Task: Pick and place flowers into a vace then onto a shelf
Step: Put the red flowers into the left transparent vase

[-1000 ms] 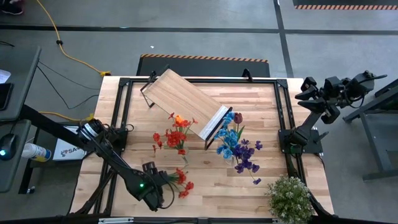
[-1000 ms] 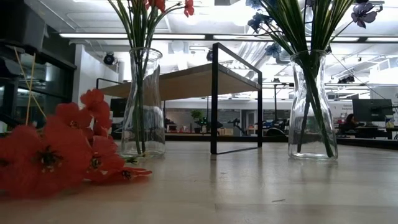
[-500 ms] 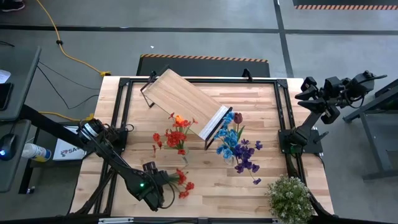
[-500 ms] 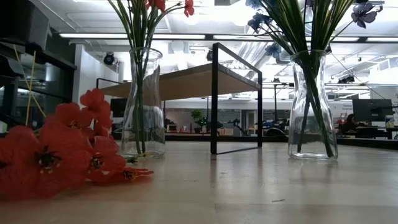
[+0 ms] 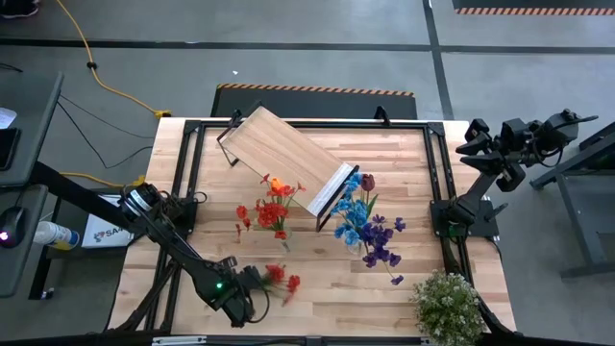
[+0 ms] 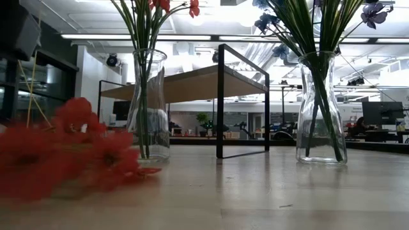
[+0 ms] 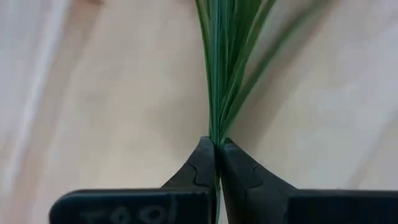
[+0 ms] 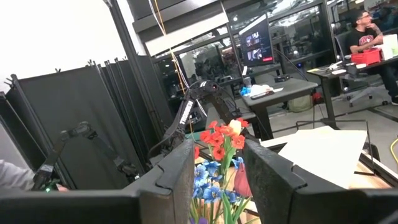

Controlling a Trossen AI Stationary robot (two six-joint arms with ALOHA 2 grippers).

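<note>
down at the near edge of the surface [image 5: 384, 298], well in front of the shelf [image 5: 285, 159], the left hand [image 7: 216, 149] is clamped tight on the green stems of a bunch of red flowers [image 5: 279, 281], heads lying low on the wood toward the shelf side. two glass vases already hold flowers just in front of the shelf, a red-orange bunch [image 5: 273, 207] and a blue-purple bunch [image 5: 370, 231]. right hand [image 8: 217, 168] waits raised off to the right of the shelf, past the surface's edge, fingers apart with nothing between them.
</note>
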